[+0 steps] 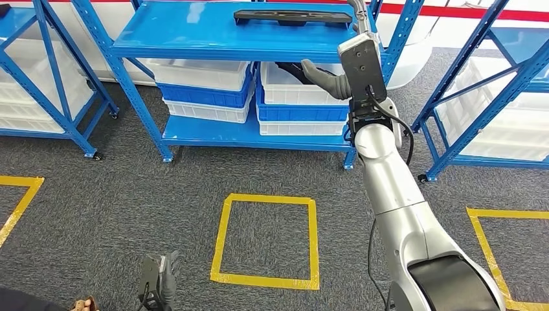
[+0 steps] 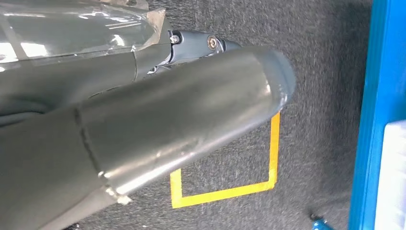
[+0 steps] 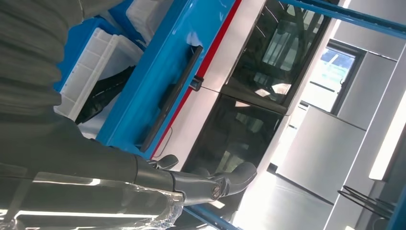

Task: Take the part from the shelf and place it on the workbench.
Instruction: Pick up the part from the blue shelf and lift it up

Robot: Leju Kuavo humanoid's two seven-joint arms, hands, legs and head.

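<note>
Flanking the part (image 1: 292, 17): blue uprights (image 1: 403, 34), stacked bins (image 1: 206, 91).

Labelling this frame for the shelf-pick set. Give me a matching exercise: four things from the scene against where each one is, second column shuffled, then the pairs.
Things
1. black part
2. right hand
3. left hand
4. white bins

Places
A. hanging low over the grey carpet, beside the yellow tape square
B. lying flat on the top blue shelf
C. stacked on the lower shelf level
D. raised in front of the shelf, just under the top board

Pairs: 1-B, 2-D, 3-A, 4-C
</note>
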